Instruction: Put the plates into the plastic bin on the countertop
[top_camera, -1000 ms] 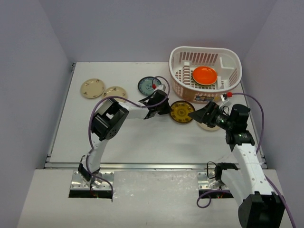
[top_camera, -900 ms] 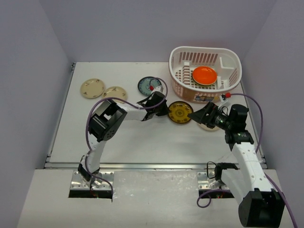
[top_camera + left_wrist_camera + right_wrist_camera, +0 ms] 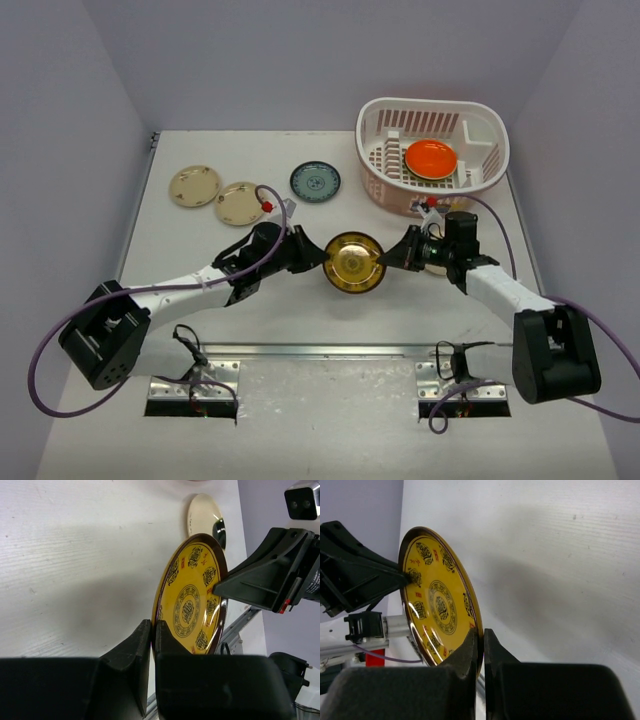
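Far L of the countertop (image 3: 165, 245): a cream plate (image 3: 195, 185) and a second cream plate (image 3: 240, 203) lie flat, close together, no claw near. Just R of them is a blue plate (image 3: 315, 182), also flat and waiting its turn.

Centre: the left claw (image 3: 318, 255) is narrow, pinched on the L rim of the gold plate (image 3: 355, 262). Its wrist view shows the fingers (image 3: 142, 640) clamped on the edge, w/ the plate off the table and tilted up. The right claw (image 3: 393, 258) is also narrow, its fingers (image 3: 470, 650) nipping the opposite rim. So both hold the one plate, mid-air between the arms.

Reads as a handover. The bin (image 3: 485, 125) sits back R, prob. awkward for the L arm, so the plate is offered w/ rims out so each claw gets a rim. Prob. the L claw must let go before the R arm carries it off, else they pull against each other.

A patched cream plate (image 3: 202, 512) lies flat beyond the gold one, mostly hidden under the R arm from above.

Far R: the bin holds an orange plate (image 3: 431, 158). Can't tell what's under it.
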Controlling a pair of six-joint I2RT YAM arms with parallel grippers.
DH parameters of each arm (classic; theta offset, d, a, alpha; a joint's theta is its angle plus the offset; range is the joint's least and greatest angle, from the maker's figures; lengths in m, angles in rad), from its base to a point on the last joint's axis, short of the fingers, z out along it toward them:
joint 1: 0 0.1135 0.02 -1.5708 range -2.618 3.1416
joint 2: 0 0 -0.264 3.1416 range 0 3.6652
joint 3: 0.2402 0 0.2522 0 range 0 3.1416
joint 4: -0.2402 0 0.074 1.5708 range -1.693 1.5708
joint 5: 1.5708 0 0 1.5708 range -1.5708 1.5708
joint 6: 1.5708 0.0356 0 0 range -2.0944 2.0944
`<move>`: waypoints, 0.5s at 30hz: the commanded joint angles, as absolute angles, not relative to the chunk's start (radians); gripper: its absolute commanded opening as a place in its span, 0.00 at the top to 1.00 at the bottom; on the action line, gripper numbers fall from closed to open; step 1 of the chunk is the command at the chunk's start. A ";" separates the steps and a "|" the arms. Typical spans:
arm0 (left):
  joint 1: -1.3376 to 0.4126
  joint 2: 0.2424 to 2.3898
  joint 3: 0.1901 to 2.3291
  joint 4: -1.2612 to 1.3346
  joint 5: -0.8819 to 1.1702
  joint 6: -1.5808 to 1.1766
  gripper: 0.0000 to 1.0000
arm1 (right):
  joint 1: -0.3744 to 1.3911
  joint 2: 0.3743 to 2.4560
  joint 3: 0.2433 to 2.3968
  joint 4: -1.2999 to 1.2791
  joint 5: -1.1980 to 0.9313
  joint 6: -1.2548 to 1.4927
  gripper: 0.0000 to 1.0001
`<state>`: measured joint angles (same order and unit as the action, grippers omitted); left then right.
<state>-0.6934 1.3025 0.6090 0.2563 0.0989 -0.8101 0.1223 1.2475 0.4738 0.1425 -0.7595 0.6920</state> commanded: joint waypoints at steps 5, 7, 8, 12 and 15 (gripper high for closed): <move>-0.703 1.166 0.707 0.122 -0.031 -0.780 0.12 | 0.083 1.124 0.497 0.309 -0.772 0.881 1.00; -0.703 1.111 0.764 -0.066 -0.145 -0.770 0.00 | 0.049 1.107 0.521 0.290 -0.746 0.937 1.00; -0.703 1.057 0.779 -0.128 -0.220 -0.762 0.00 | 0.018 1.097 0.546 0.259 -0.722 0.957 1.00; -0.703 0.819 0.807 -0.355 -0.419 -0.708 0.00 | -0.110 1.084 0.689 0.094 -0.482 1.041 1.00; -0.703 0.715 0.813 -0.502 -0.453 -0.660 0.00 | -0.136 1.175 0.815 0.016 -0.160 1.141 1.00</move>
<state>-0.6991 0.8334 0.7788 -0.2484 -0.2939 -0.7413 -0.0970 1.1168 0.6454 0.0859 -0.5518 0.9855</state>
